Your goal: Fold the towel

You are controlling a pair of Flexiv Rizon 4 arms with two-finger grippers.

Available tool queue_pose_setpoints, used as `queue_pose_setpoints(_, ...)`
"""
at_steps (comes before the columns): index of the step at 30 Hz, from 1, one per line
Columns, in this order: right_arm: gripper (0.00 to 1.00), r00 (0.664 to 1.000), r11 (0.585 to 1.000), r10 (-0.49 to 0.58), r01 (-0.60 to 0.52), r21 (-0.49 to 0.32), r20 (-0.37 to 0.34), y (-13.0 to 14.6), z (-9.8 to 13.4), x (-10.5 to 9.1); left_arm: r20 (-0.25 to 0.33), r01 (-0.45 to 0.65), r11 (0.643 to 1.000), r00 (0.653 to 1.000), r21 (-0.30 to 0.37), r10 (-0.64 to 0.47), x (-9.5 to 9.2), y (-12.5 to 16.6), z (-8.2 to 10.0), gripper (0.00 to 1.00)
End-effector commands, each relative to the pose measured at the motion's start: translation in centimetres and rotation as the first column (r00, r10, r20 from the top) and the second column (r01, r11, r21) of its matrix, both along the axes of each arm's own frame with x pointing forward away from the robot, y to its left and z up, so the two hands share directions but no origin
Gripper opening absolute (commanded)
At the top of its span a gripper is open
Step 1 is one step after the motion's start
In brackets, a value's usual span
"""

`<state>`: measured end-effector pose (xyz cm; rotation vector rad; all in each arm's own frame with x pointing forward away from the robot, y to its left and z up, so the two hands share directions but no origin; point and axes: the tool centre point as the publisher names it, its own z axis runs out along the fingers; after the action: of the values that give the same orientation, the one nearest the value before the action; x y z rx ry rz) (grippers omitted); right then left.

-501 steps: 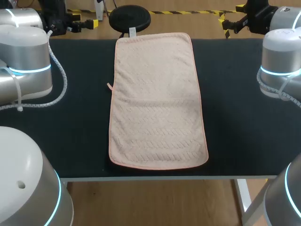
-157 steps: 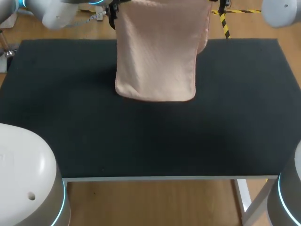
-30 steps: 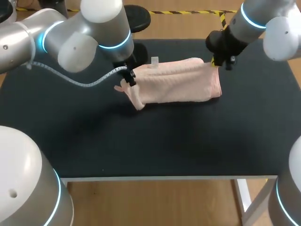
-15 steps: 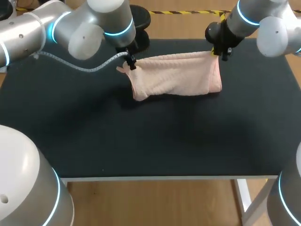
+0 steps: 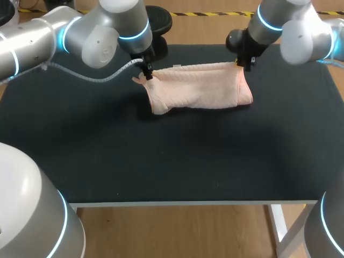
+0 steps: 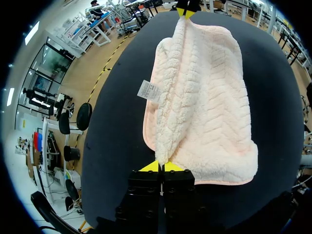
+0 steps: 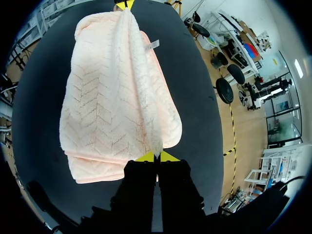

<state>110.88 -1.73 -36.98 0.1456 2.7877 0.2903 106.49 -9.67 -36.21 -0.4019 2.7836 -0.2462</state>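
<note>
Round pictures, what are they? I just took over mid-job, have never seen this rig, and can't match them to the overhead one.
The overhead picture comes from a fixed camera above and behind the robot. It shows two arms over a black table. Each round picture comes from a camera on one arm's wrist, looking out along its fingers. The yellow tips nearest the camera are that arm's own. A pink towel, folded over, lies across the table. The left gripper pinches its raised edge at one end, and the right gripper pinches the other end. In each round picture, the other arm's yellow tips show at the towel's far end.
</note>
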Motion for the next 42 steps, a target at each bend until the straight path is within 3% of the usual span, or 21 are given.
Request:
queue_pose_setpoints(1, 0.0, 1.0, 1.0, -0.029, 0.029, -0.006, 0.002, -0.1, -1.4, 1.4, -0.011, 0.009, 1.0, 1.0, -0.008, -0.009, 1.6, -0.6, -1.2, 0.0)
queue_pose_setpoints(13, 0.0, 0.993, 0.993, -0.121, 0.121, -0.002, 0.016, -1.9, -1.7, 3.0, 0.018, 0.057, 0.998, 0.998, -0.011, -0.057, 3.9, -2.4, -1.3, 0.0)
queue_pose_setpoints(14, 0.0, 0.992, 0.993, -0.122, 0.122, -0.002, 0.018, -1.9, -1.8, 3.1, 0.019, 0.058, 0.998, 0.998, -0.012, -0.058, 4.1, -2.5, -1.3, 0.05)
queue_pose_setpoints(15, 0.0, 0.992, 0.992, -0.123, 0.123, -0.002, 0.018, -1.9, -1.8, 3.2, 0.017, 0.06, 0.998, 0.998, -0.013, -0.06, 4.2, -2.5, -1.4, 0.25)
queue_pose_setpoints(16, 0.0, 0.992, 0.992, -0.124, 0.124, -0.003, 0.018, -1.9, -1.9, 3.2, 0.014, 0.061, 0.998, 0.998, -0.011, -0.061, 4.3, -2.5, -1.4, 0.56)
queue_pose_setpoints(17, 0.0, 0.992, 0.992, -0.126, 0.126, -0.005, 0.016, -1.8, -1.9, 3.3, 0.011, 0.06, 0.998, 0.998, -0.009, -0.06, 4.4, -2.5, -1.4, 1.0)
queue_pose_setpoints(19, 0.47, 0.992, 0.992, -0.127, 0.127, -0.003, 0.016, -1.8, -1.8, 3.3, -0.006, 0.063, 0.998, 0.998, -0.023, -0.063, 4.4, -2.4, -1.4, 1.0)
queue_pose_setpoints(20, 0.88, 0.992, 0.992, -0.126, 0.126, -0.002, 0.016, -1.7, -1.8, 3.4, -0.004, 0.065, 0.997, 0.998, -0.031, -0.065, 4.3, -2.3, -1.2, 1.0)
queue_pose_setpoints(21, 0.78, 0.992, 0.992, -0.127, 0.127, 0.002, 0.015, -1.7, -1.7, 3.4, -0.007, 0.066, 0.997, 0.998, -0.042, -0.066, 4.2, -2.2, -1.1, 1.0)
queue_pose_setpoints(22, 1.0, 0.991, 0.991, -0.134, 0.134, 0.004, 0.011, -1.7, -1.6, 3.4, -0.014, 0.056, 0.997, 0.998, -0.049, -0.056, 4.1, -2.1, -1.0, 1.0)
queue_pose_setpoints(31, 1.0, 0.987, 0.986, -0.162, 0.161, 0.049, 0.023, -1.7, -0.3, 3.1, -0.002, -0.032, 0.972, 0.999, -0.235, 0.032, 2.6, 0.4, 1.1, 1.0)
queue_pose_setpoints(34, 1.0, 0.98, 0.976, -0.195, 0.192, 0.099, 0.025, -1.8, 0.5, 3.0, -0.004, -0.039, 0.936, 0.999, -0.349, 0.04, 2.1, 1.4, 2.1, 1.0)
queue_pose_setpoints(37, 1.0, 0.978, 0.974, -0.207, 0.203, 0.099, 0.035, -1.9, 1.1, 3.0, -0.004, -0.01, 0.889, 1.0, -0.458, 0.009, 1.7, 2.1, 3.0, 1.0)
queue_pose_setpoints(42, 1.0, 0.973, 0.971, -0.224, 0.216, 0.104, 0.062, -1.8, 2.4, 3.0, -0.012, 0.041, 0.863, 0.998, -0.504, -0.055, 1.2, 3.1, 3.5, 1.0)
